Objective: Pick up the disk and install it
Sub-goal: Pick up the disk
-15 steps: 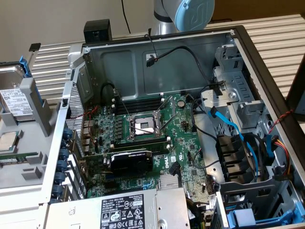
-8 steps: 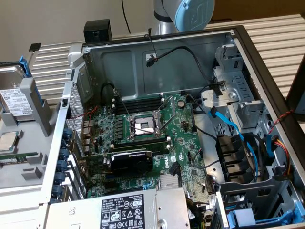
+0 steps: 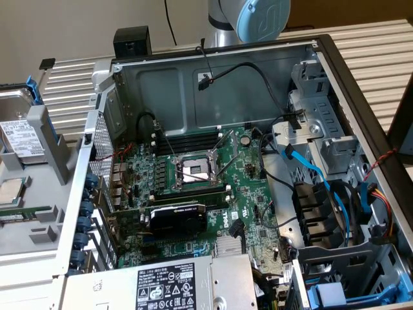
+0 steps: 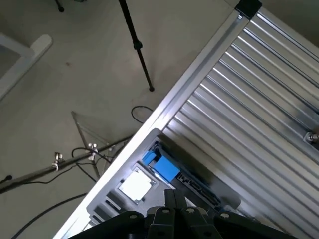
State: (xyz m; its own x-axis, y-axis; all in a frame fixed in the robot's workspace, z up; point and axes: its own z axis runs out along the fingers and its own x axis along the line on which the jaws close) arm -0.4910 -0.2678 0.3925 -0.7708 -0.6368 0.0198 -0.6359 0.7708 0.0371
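- At the far left of the exterior view, the disk (image 3: 18,132) sits at the back end of the grey tray (image 3: 33,247). It is propped between the tray's posts with its white label showing. I judge it is racked this way so the edges of its blue carrier stay free for a pinch from above.
- Nearer on the same tray, the CPU chip (image 3: 11,190) lies flat in its own pocket, apart from the disk.
- The tray rests on the slatted table (image 3: 71,90), right against the left wall of the open computer case (image 3: 193,77), probably to keep the carry short.
- The arm (image 3: 258,19) stands over the case's back wall.
- In the wrist view, the gripper (image 4: 174,199) has its jaws pressed together and grips nothing.
- The jaws hang well above the tray and touch nothing. The blue piece I take for the disk's carrier (image 4: 162,167) lies just past the fingertips, with the chip (image 4: 134,186) beside it.
- Along the case's right edge, the drive cage (image 3: 316,139) faces up with blue cables beside it. I judge the disk belongs there.
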